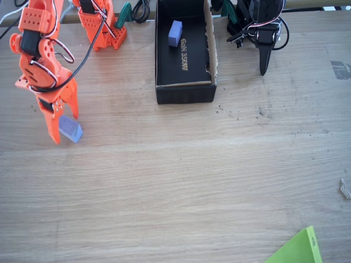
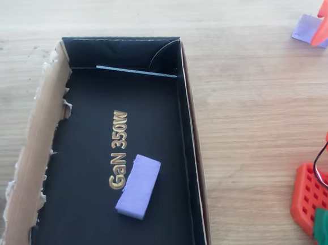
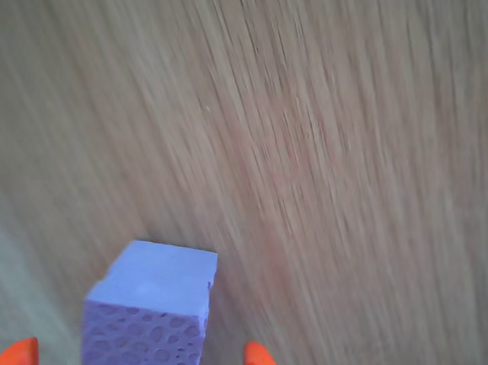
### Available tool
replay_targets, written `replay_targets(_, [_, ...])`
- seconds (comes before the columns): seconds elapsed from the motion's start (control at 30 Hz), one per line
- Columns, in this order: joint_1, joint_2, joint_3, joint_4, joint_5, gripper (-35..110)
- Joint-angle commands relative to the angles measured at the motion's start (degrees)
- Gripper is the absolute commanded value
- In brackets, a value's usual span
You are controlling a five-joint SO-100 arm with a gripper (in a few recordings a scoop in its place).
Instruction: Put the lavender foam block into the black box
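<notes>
Block (image 1: 71,129) lies on the table (image 1: 192,175), well apart from the box (image 1: 210,49); the claw (image 1: 64,127) straddles it, fingers apart — grasp, carry, drop all remain; a bluer block (image 2: 138,186) already sits inside.

An orange gripper (image 1: 64,127) stands beside a pale greyish-lavender foam block (image 1: 71,129) with a finely speckled face. Away from the block on the light brown, streaky-grained wooden table (image 1: 192,181) is a black box (image 1: 184,92); one of its walls (image 2: 34,167) has a raw brown torn edge, and its floor carries gold "GaN 350W" lettering (image 2: 118,150). By that lettering lies a deeper blue-violet block (image 2: 138,186). Far from the box, at the table's edge, a lime-green sheet (image 1: 296,249) shows.
</notes>
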Motion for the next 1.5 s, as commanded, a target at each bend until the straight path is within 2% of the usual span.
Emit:
replay_targets(0.0, [0.53, 0.35, -3.52, -1.67, -0.18, 32])
replay_targets(0.1, [0.44, 0.18, -3.78, -1.76, -0.18, 20])
replay_targets(0.2, [0.26, 0.18, -3.96, -1.58, -0.09, 0])
replay_targets(0.63, [-0.26, 5.45, -1.49, 0.97, -0.62, 0])
replay_targets(0.9, [-2.37, 20.65, 3.43, 8.53, -2.2, 0])
replay_targets(1.03, [-3.87, 32.17, 9.67, 10.2, -1.41, 0])
replay_targets(1.2, [-6.77, 49.39, 16.7, 17.14, 1.85, 0])
replay_targets(1.33, [-10.63, 55.28, 16.79, 21.45, 5.36, 0])
replay_targets(1.47, [-13.97, 56.34, 16.79, 21.27, 6.77, 0])
